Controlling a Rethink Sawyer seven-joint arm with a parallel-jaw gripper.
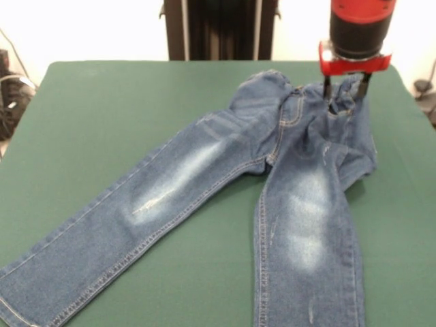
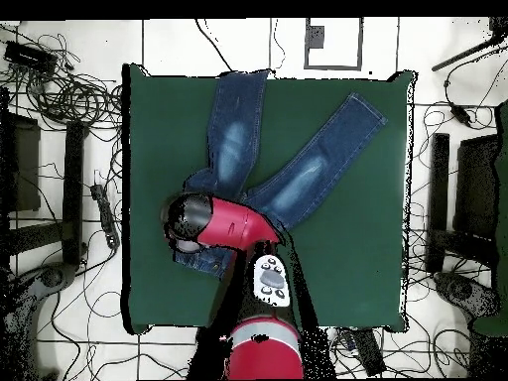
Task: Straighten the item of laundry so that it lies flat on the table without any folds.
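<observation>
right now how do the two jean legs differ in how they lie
In the front view, the left-hand leg runs out diagonally toward the table's near left corner, with its hemmed cuff showing. The right-hand leg runs almost straight toward the camera, its cuff cut off by the picture's edge. Both are blue denim with pale faded patches.

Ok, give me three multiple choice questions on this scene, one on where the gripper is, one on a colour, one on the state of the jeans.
1. Where is the gripper?
A. At the jeans' waistband
B. At a leg cuff
C. Off the table

2. What colour is the table top?
A. Red
B. Dark green
C. White

3. How do the jeans lie?
A. Rolled into a ball
B. Folded neatly in half
C. Legs spread apart, waist bunched

Answers:
1 A, its fingers reach down into the bunched waistband.
2 B, green shows all around the denim.
3 C, the legs fan out while the waist is rumpled beneath the gripper.
</observation>
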